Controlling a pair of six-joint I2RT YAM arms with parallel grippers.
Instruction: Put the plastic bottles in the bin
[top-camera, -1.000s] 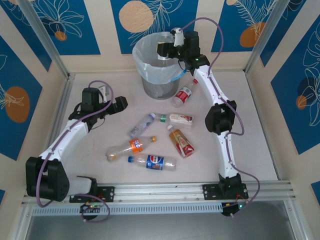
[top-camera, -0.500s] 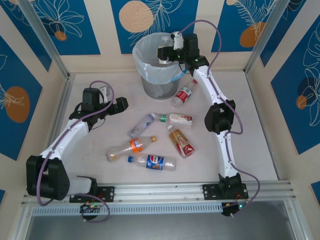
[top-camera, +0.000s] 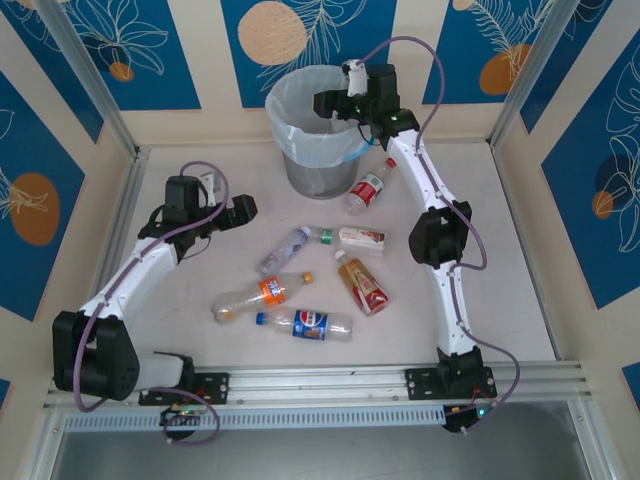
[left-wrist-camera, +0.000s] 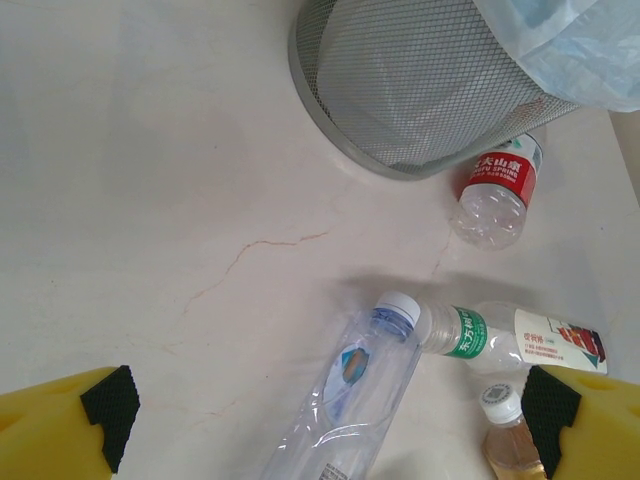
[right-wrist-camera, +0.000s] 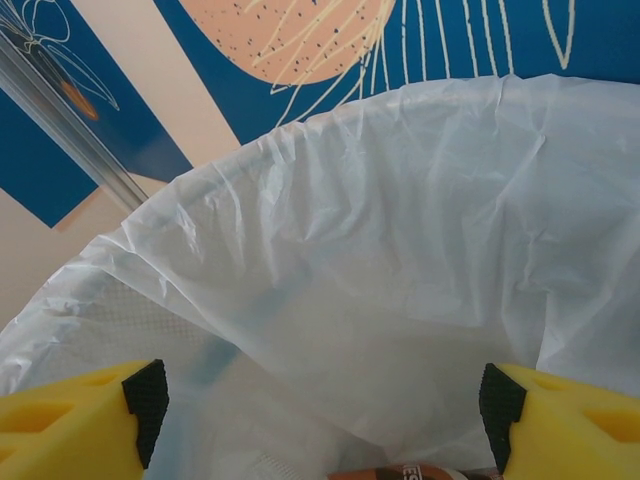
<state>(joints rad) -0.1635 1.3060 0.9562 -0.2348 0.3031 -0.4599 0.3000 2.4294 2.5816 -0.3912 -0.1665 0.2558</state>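
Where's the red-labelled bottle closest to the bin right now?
Top view: the clear plastic bottle with the red label lies right of centre, beside the foot of the round grey mesh bin, on its right side.

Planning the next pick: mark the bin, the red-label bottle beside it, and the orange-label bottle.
bin (top-camera: 315, 178), top view, mesh wall.
red-label bottle (top-camera: 368, 190), top view, label.
orange-label bottle (top-camera: 270, 291), top view, label.

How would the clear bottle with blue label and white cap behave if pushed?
Lying on its side on the smooth table, the bottle probably rolls. It looks empty, so likely light; thin walls may dent.
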